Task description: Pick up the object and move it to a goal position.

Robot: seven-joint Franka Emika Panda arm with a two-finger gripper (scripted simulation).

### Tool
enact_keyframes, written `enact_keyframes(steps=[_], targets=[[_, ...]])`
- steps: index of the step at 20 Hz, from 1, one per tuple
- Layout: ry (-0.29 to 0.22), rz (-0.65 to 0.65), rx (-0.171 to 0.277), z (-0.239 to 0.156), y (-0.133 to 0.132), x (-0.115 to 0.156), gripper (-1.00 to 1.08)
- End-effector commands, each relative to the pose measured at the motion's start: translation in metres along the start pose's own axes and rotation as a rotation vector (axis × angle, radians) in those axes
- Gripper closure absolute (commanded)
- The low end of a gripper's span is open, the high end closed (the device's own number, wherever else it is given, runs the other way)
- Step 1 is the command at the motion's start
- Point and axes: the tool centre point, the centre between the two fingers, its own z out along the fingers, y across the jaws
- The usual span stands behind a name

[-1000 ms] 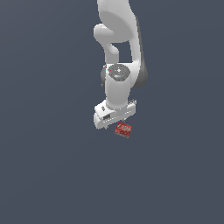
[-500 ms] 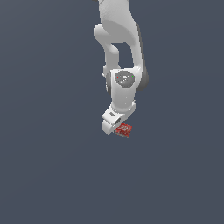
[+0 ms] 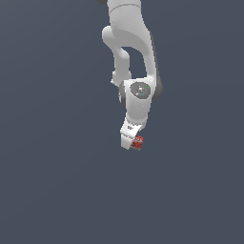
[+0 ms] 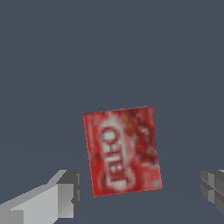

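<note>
Since a second ago the gripper (image 3: pixel 132 143) has turned edge-on and dropped over the block (image 3: pixel 138 141). Wrist view: fingers (image 4: pixel 65 192) spread wide, grasping nothing; block (image 4: pixel 122 150) lies flat on the floor between them, nearer one finger, long axis across the closing line.

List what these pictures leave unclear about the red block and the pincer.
- Lettering on the red block: wrist view, too blurred to read.
- Pincer fingers: wrist view, cut off by the frame edges.
- Block in the exterior view: too small, partly behind the pincer; contact cannot be told.
- Goal position: no marker in either view.
</note>
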Motion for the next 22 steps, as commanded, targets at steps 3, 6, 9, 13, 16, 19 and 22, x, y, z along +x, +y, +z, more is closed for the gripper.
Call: enact_keyframes(steps=[3,6,9,13,16,19,22], targets=[[0.003,-0.074,0.003,0.006,-0.006,0.003,-0.92],[0.004,-0.102,0.004,0.008,-0.008,0.005,-0.92],[0.004,-0.115,0.004,0.009,-0.009,0.005,-0.92],[0.004,-0.110,0.004,0.010,-0.008,0.005,-0.92],[0.004,-0.111,0.004,0.017,-0.009,0.005,-0.92],[0.004,-0.113,0.004,0.030,-0.009,0.005,-0.92],[0.004,-0.114,0.004,0.045,-0.010,0.005,-0.92]])
